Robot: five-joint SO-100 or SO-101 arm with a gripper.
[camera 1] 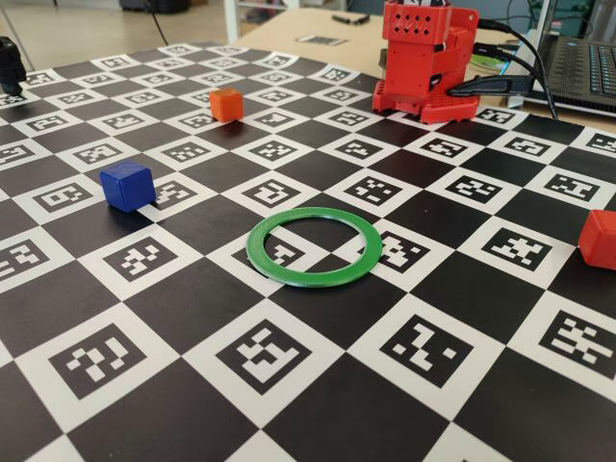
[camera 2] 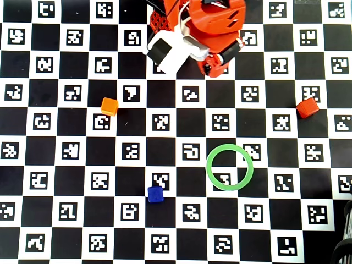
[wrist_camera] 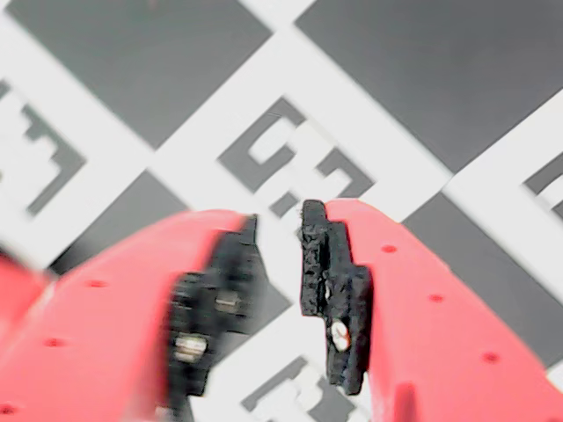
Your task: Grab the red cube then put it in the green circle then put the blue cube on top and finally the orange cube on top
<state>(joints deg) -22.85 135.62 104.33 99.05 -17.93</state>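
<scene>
The red cube (camera 1: 599, 239) sits at the board's right edge in the fixed view and also shows in the overhead view (camera 2: 307, 107). The green circle (camera 1: 258, 252) lies flat mid-board, with nothing inside it (camera 2: 208, 167). The blue cube (camera 1: 127, 185) stands to its left (camera 2: 155, 194). The orange cube (camera 1: 226, 104) sits far back left (camera 2: 109, 106). The red arm (camera 1: 423, 58) is folded at the back of the board (camera 2: 217, 25), far from all cubes. In the wrist view my gripper (wrist_camera: 280, 230) hangs over a marker square, its jaws slightly apart with nothing between them.
The surface is a black-and-white checkered board with printed markers (camera 1: 265, 351). A laptop (camera 1: 582, 63) and cables (camera 1: 510, 58) lie behind the arm at the back right. A dark object (camera 1: 10, 63) stands at the far left edge.
</scene>
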